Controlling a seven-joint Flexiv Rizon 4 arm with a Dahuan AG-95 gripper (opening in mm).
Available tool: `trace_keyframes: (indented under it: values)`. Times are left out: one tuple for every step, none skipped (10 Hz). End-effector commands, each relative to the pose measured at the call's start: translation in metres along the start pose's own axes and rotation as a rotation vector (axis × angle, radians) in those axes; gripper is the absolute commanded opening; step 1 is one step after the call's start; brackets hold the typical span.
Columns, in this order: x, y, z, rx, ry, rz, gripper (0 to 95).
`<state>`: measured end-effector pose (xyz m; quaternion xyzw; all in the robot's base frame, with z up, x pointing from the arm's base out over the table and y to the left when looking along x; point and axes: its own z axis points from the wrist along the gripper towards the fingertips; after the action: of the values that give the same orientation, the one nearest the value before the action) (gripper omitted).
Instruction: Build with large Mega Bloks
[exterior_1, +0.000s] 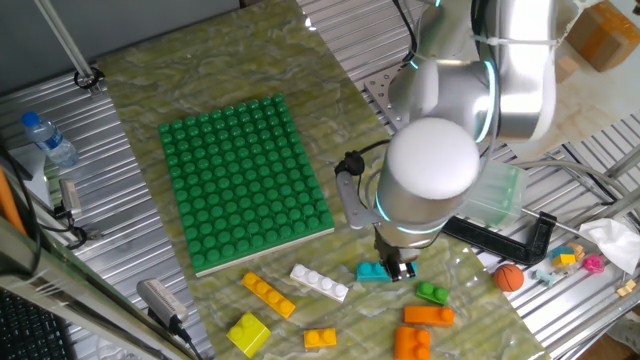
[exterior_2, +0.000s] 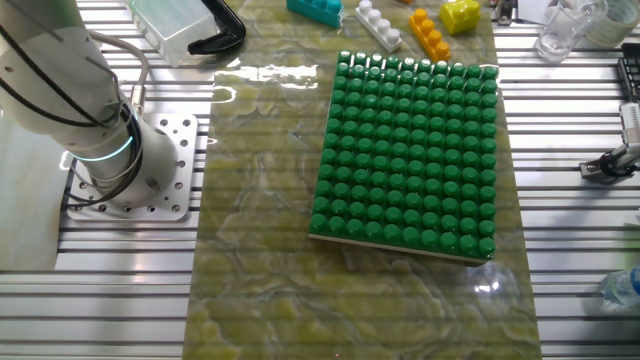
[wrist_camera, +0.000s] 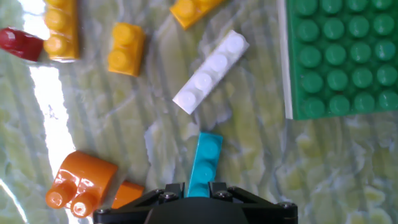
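The gripper (wrist_camera: 198, 190) hovers above the teal brick (wrist_camera: 203, 163), which lies on the counter (wrist_camera: 261, 168). Just beyond it lies the white brick (wrist_camera: 210, 73), beside the green baseplate (wrist_camera: 339, 56). Farther off sit yellow bricks (wrist_camera: 126, 48); orange bricks (wrist_camera: 82, 182) lie near the gripper.

I see the baseplate (exterior_1: 245, 180) mid-table, loose bricks (exterior_1: 319, 282) strewn along its short edge, a ball (exterior_1: 509, 277) apparently off the mat beyond them.
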<state>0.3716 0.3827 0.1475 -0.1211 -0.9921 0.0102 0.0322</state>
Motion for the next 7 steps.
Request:
trace_keyframes:
  values:
    - [0.0,-0.002,0.0,0.004,-0.03,-0.026,38.0]
    - [0.0,-0.002,0.0,-0.003,-0.012,-0.033,38.0]
    - [0.007,-0.003,0.005,-0.013,-0.01,-0.033,38.0]
    - [0.026,-0.005,0.022,-0.022,-0.019,-0.025,38.0]
    - [0.037,-0.004,0.037,-0.017,-0.006,0.01,38.0]
    - [0.041,-0.004,0.045,-0.006,0.009,0.013,38.0]
    - [0.042,-0.004,0.052,0.01,0.013,0.014,38.0]
